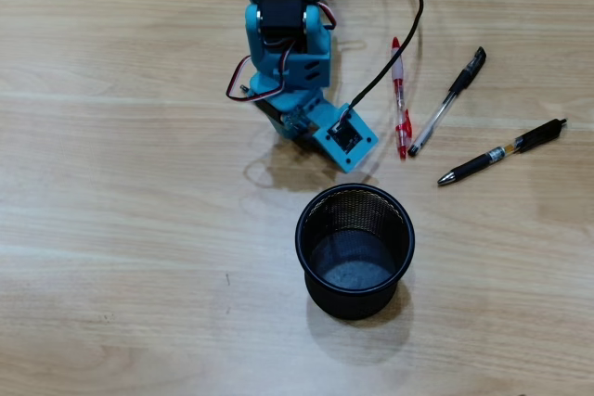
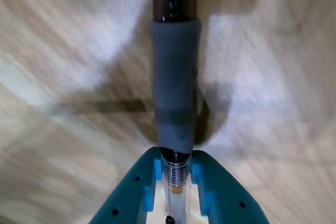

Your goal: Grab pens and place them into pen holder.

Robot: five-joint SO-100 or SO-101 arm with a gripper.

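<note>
Pens are partway sorted, judging by the layout: three lie loose on the wooden table and a fourth is in the claw. In the wrist view the claw is closed on a pen with a grey rubber grip; its teal jaws pinch the clear barrel just behind the metal ring, and the dark tip end runs away from the camera toward twelve o'clock. The blurred wood grain behind it and a soft shadow below suggest the pen is lifted clear of the table, though I cannot be sure of the height.

In the overhead view the blue arm reaches down from twelve o'clock, and its camera block sits just off the cup's rim at about twelve o'clock; the held pen itself is hidden under the arm there. The black mesh cup stands upright and looks empty. The red pen, a black pen and a black pen with an orange band lie at roughly one to two o'clock of the cup, well apart from it.

So the step in hand is carrying. Next, the claw has to travel toward six o'clock over the cup's mouth, tilt the pen tip-down, then open.
</note>
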